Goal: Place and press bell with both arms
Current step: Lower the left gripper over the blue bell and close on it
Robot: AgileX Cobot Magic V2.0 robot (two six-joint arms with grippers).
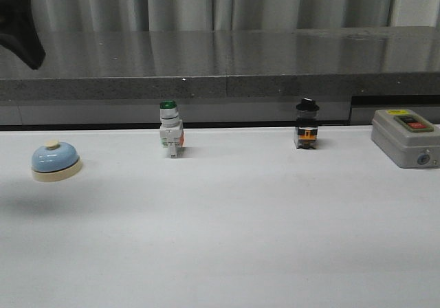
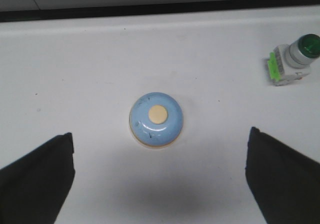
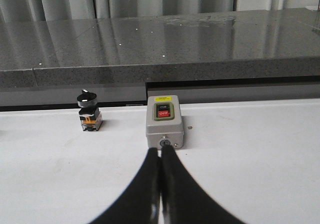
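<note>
Left wrist view: the bell is seen standing on the white bench between the wide-open fingers of the left claw, held above it and apart from it; if the descent is made off-centre, the smooth dome could be nudged aside or squeezed out. The right claw is shut and empty, aimed at the grey switch box near the black-capped switch, while the green-capped switch stands well apart, so nothing is found blocking the bell

Soft even light, faint shadows

Front forward; wrists overhead, low forward.
</note>
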